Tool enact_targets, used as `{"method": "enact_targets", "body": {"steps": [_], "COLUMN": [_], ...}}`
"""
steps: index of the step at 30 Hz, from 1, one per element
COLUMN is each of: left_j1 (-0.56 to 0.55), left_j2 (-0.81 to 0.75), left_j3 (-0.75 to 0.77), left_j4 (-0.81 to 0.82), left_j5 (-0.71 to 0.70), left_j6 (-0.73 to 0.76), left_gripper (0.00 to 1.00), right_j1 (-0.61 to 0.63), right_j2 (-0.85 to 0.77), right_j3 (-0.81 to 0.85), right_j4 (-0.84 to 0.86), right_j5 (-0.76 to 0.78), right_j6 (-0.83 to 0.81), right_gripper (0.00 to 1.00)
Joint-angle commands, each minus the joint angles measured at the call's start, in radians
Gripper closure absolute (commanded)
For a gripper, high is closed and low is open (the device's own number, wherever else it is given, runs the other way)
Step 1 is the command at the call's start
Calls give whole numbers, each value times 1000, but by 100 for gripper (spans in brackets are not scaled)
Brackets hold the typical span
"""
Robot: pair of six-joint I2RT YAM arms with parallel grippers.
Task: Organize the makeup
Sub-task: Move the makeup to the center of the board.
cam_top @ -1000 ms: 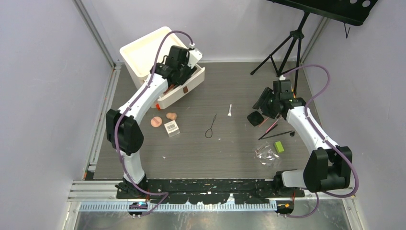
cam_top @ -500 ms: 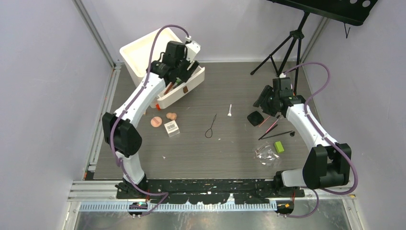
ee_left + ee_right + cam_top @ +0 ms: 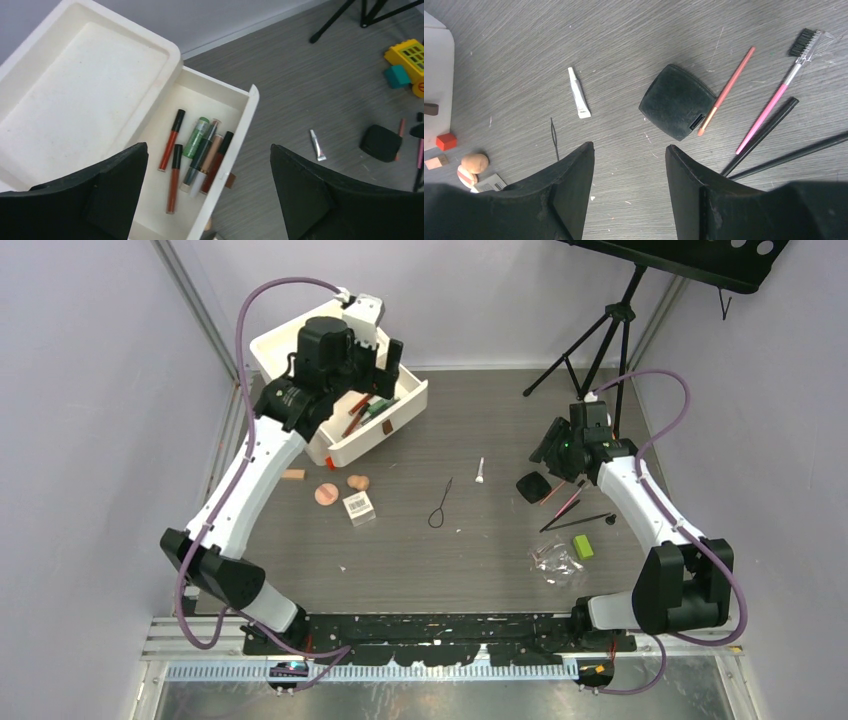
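Observation:
My left gripper [image 3: 375, 368] [image 3: 209, 146] hangs open and empty above the white organizer's pulled-out drawer [image 3: 400, 405] [image 3: 240, 135]. In the drawer lie several makeup tubes: red glosses [image 3: 171, 140], a green tube [image 3: 196, 137] and darker ones. My right gripper [image 3: 550, 455] [image 3: 629, 146] is open over bare table, just short of the black compact [image 3: 533, 487] [image 3: 677, 108]. A pink pencil [image 3: 726, 92], a pink comb brush [image 3: 774, 102] and black pencils [image 3: 764, 135] lie right of the compact. A small white tube [image 3: 480, 471] [image 3: 579, 99] lies to its left.
Peach sponges [image 3: 358, 482], a pink puff [image 3: 326, 494] and a clear barcoded box [image 3: 358, 505] sit below the organizer [image 3: 290, 345]. A black loop [image 3: 440, 510], a green piece [image 3: 582, 547] and a plastic wrapper [image 3: 556, 562] lie on the table. A tripod [image 3: 600, 340] stands back right.
My left gripper has risen out of the drawer toward the back left and opened wide. The right arm has hardly moved.

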Motion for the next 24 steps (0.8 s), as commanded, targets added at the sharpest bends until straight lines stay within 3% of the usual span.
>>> {"method": "enact_targets", "body": {"steps": [1, 13, 24], "left_j1": [-33, -87, -87], "left_j2": [-55, -202, -232], "left_j3": [-76, -482, -578], "left_j4": [50, 163, 181], "left_j5": [86, 138, 187], "left_j6": [-146, -309, -313], "left_gripper": [5, 0, 0], "right_j1": [-1, -2, -2], "right_j2": [13, 93, 214], "right_j3": [9, 30, 39], "right_j4": [42, 59, 62], "right_j5": [22, 54, 157], "right_j6": [10, -8, -8], "right_gripper": [41, 37, 37]}}
